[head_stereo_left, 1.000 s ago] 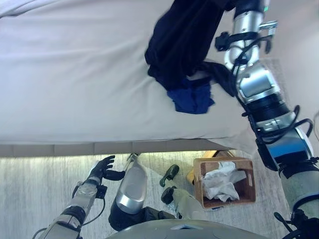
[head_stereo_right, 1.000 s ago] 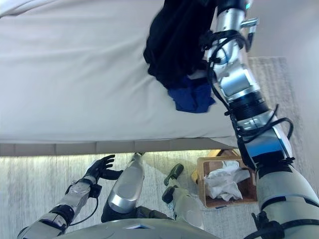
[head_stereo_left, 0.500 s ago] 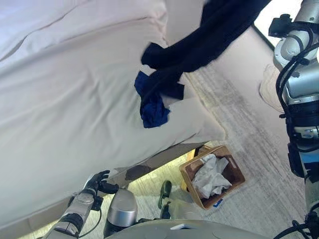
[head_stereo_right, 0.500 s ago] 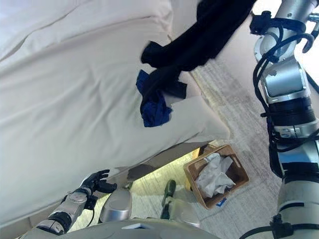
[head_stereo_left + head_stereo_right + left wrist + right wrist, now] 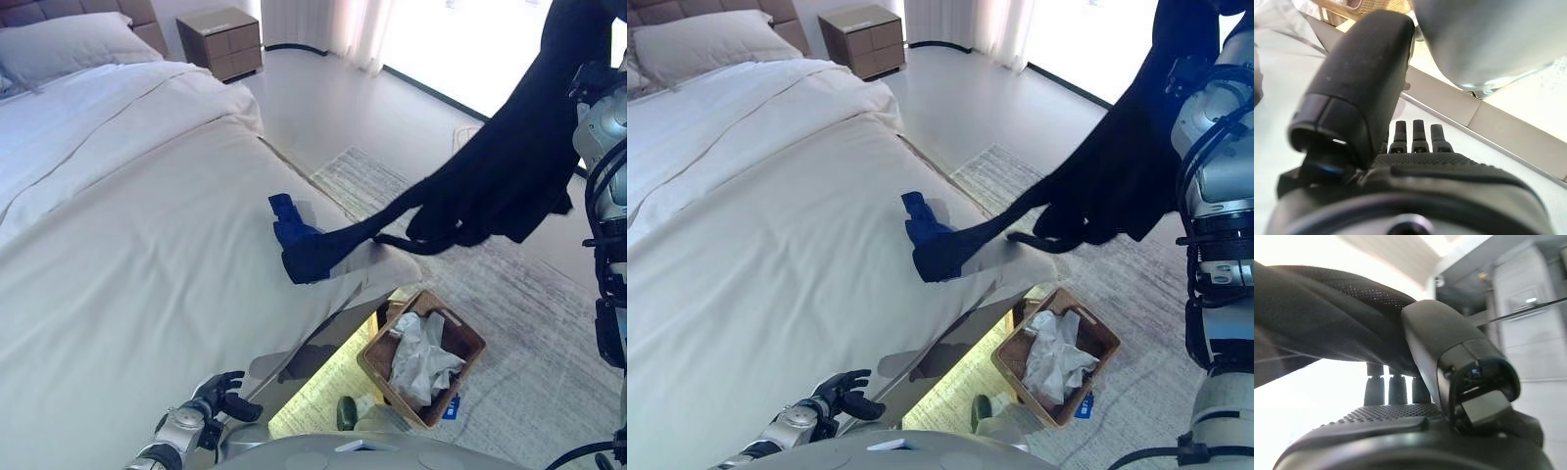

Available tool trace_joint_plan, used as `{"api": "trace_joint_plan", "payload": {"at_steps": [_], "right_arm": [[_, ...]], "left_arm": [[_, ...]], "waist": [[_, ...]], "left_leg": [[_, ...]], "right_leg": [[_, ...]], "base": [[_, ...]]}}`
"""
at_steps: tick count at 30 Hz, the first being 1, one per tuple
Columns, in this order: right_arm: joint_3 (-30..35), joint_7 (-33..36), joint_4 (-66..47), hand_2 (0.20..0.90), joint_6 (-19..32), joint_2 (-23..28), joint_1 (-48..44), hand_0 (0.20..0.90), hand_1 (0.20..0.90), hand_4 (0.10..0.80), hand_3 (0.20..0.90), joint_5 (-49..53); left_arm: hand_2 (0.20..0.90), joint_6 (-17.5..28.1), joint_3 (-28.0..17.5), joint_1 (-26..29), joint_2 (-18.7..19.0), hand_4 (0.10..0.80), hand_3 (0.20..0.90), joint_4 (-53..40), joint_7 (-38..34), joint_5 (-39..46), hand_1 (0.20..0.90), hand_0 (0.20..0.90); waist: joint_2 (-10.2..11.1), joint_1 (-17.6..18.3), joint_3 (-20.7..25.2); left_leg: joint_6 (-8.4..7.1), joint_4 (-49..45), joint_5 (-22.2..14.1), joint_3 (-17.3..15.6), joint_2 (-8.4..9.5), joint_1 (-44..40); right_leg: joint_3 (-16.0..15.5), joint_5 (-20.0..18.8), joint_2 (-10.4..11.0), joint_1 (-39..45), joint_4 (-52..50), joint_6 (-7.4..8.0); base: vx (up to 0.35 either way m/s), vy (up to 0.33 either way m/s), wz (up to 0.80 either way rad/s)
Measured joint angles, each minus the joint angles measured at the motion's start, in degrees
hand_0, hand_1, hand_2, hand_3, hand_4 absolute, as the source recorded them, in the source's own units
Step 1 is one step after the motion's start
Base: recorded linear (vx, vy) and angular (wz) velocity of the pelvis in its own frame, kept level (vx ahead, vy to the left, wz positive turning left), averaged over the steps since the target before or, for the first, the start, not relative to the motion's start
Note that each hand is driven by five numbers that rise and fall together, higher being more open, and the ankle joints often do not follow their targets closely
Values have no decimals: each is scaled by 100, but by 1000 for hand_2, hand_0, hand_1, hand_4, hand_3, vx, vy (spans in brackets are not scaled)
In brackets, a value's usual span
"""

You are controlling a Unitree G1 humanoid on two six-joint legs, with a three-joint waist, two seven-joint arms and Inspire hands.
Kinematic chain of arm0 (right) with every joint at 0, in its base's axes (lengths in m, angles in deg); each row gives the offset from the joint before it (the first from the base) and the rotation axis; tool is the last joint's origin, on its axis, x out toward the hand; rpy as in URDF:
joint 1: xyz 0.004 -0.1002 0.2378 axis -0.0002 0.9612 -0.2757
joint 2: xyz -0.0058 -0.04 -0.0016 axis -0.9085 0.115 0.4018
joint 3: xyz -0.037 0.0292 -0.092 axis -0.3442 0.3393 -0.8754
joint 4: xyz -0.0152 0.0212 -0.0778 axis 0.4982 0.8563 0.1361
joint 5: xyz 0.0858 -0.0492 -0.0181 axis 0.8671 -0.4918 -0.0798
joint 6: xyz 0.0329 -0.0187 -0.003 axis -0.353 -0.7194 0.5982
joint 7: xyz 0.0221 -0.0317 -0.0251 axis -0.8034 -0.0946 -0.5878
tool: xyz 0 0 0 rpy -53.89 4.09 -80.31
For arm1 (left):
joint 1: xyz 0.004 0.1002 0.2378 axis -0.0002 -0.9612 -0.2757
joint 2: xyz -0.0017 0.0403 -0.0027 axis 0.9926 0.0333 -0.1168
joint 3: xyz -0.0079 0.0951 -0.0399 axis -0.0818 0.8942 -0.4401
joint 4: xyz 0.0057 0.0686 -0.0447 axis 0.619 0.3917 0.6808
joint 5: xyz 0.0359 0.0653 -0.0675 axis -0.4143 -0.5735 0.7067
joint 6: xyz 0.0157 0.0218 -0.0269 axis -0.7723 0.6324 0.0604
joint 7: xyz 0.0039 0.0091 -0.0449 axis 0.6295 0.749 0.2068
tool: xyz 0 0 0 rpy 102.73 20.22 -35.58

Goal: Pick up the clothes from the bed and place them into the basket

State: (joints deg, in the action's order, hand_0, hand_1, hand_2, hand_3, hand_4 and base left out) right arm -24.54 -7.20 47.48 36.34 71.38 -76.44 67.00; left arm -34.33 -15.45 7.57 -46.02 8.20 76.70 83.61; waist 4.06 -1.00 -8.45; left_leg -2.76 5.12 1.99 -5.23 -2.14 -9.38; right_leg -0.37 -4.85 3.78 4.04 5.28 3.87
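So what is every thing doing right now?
Black garment: lifted high by the right robot hand, one end trailing onto the bed.
Blue cloth: lying near the bed's corner.
Basket: on the floor, white clothes inside.
Left robot hand: low by the bed, holding nothing.

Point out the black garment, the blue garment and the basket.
black garment (image 5: 509, 166), left eye view, on its hanging middle.
blue garment (image 5: 304, 253), left eye view, on the bunched cloth on the bed.
basket (image 5: 1101, 338), right eye view, on its far rim.

garment (image 5: 500, 166) hangs right of bed (image 5: 147, 245) | basket (image 5: 468, 345) on floor below
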Motion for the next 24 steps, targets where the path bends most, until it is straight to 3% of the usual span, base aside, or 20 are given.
{"api": "trace_joint_plan", "payload": {"at_steps": [7, 13, 20, 24], "right_arm": [[-396, -1912, 261, 300, -434, 311, 81, 300, 300, 100, 200, 378], [-833, -2818, 246, 300, -450, 384, 81, 300, 300, 100, 200, 1009], [-964, -2588, -301, 300, -474, 165, 77, 300, 300, 100, 200, 1378], [-984, -1369, -388, 300, -396, 82, -240, 300, 300, 100, 200, 1410]], "left_arm": [[900, 23, 30, -10, -40, 800, 900, -2, 61, 1, 900, 900], [900, 28, 22, -3, -137, 800, 900, -1, 86, 3, 900, 900], [900, 42, 1, -1, -135, 800, 900, 115, 41, 12, 900, 900], [900, 166, -2, 18, -139, 800, 900, 142, 34, 37, 900, 900]], "waist": [[-64, 199, 37], [-63, 149, 38], [-60, -102, 41], [-32, -275, 62]], "left_leg": [[-1, 1, 0, -167, -100, -3], [-1, 1, 1, -163, -119, -6], [-5, 1, 3, -93, -131, -1], [-23, 0, 16, 57, -131, 19]], "right_leg": [[149, -65, -116, -83, 2, -35], [142, -73, -134, -73, 2, -46], [84, -78, -143, -47, 2, -54], [-69, -86, -129, 11, 4, -70]], "base": [[0, -12, -13], [0, 0, 0], [16, 23, 4], [6, 37, 20]]}}
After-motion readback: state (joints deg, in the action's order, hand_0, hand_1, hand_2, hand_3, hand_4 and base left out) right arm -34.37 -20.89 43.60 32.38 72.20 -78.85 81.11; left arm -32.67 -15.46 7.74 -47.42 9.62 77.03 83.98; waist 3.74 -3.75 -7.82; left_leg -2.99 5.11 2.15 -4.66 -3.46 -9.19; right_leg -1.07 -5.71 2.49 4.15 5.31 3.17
